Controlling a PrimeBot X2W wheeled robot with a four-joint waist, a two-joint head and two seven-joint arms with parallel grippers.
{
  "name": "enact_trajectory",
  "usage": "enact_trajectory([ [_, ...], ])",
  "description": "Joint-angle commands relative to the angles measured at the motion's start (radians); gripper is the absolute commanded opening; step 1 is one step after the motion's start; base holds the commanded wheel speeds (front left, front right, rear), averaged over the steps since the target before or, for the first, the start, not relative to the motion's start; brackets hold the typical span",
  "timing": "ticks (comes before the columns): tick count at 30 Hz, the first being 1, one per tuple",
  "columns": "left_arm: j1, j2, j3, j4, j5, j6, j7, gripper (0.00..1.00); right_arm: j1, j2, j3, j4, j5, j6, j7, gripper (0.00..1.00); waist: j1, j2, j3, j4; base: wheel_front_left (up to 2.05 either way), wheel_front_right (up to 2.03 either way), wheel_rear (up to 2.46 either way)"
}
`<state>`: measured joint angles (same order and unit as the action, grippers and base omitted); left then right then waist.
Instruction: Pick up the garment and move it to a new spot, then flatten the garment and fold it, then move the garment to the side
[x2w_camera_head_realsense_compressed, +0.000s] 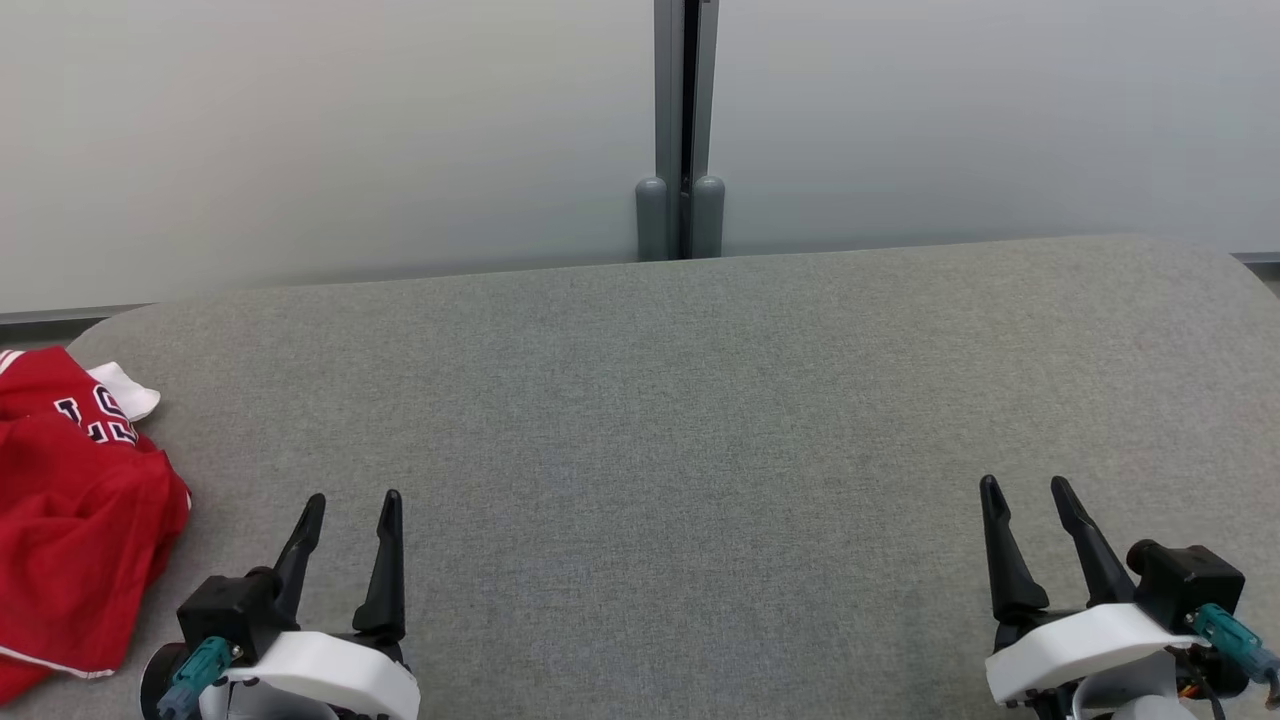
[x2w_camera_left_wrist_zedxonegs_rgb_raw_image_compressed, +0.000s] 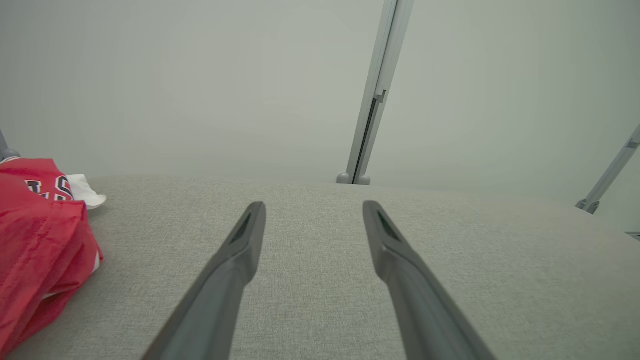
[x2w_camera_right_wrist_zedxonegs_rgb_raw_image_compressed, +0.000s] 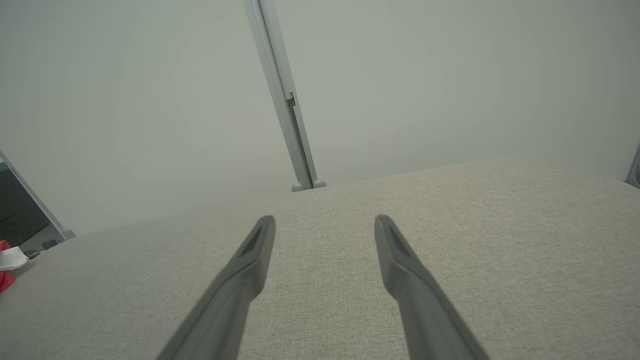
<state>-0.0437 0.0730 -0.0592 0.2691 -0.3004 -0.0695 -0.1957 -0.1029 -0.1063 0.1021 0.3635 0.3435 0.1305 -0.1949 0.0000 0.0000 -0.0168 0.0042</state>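
Note:
The garment (x2w_camera_head_realsense_compressed: 70, 520) is a red jersey with white trim and dark lettering, lying crumpled at the far left edge of the grey fabric table (x2w_camera_head_realsense_compressed: 680, 420). It also shows at the left of the left wrist view as the garment (x2w_camera_left_wrist_zedxonegs_rgb_raw_image_compressed: 40, 240), and a sliver of the garment (x2w_camera_right_wrist_zedxonegs_rgb_raw_image_compressed: 6, 272) sits at the left edge of the right wrist view. My left gripper (x2w_camera_head_realsense_compressed: 355, 500) hovers open near the table's front, just right of the garment and apart from it. At the front right my right gripper (x2w_camera_head_realsense_compressed: 1025, 487) stands open and holds nothing. The left gripper (x2w_camera_left_wrist_zedxonegs_rgb_raw_image_compressed: 312, 206) and right gripper (x2w_camera_right_wrist_zedxonegs_rgb_raw_image_compressed: 324, 220) hover over bare cloth.
A pale partition wall (x2w_camera_head_realsense_compressed: 300, 130) with a grey vertical post (x2w_camera_head_realsense_compressed: 682, 130) stands right behind the table's far edge. The table's corners are rounded. A second post foot (x2w_camera_left_wrist_zedxonegs_rgb_raw_image_compressed: 590, 205) shows at the right of the left wrist view.

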Motion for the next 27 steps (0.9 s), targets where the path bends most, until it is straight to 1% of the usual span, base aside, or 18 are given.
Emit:
enact_trajectory([
  [1, 0.0, 0.006, 0.0, 0.0, 0.026, 0.005, -0.01, 1.0, -0.015, -0.001, 0.001, -0.002, -0.028, 0.0, -0.012, 1.0, 0.0, 0.0, 0.001, 0.0, 0.0, 0.0, 0.0],
  [16, 0.003, 0.003, 0.003, 0.043, 0.131, 0.02, -0.04, 1.0, -0.016, 0.002, 0.013, 0.032, -0.128, 0.0, -0.041, 1.0, 0.0, 0.0, -0.007, 0.005, 0.0, 0.0, 0.0],
  [27, 0.008, -0.004, 0.011, 0.066, 0.19, 0.021, -0.061, 1.0, -0.015, 0.01, 0.009, 0.055, -0.167, 0.0, -0.056, 1.0, 0.0, 0.0, -0.011, 0.005, 0.0, 0.0, 0.0],
])
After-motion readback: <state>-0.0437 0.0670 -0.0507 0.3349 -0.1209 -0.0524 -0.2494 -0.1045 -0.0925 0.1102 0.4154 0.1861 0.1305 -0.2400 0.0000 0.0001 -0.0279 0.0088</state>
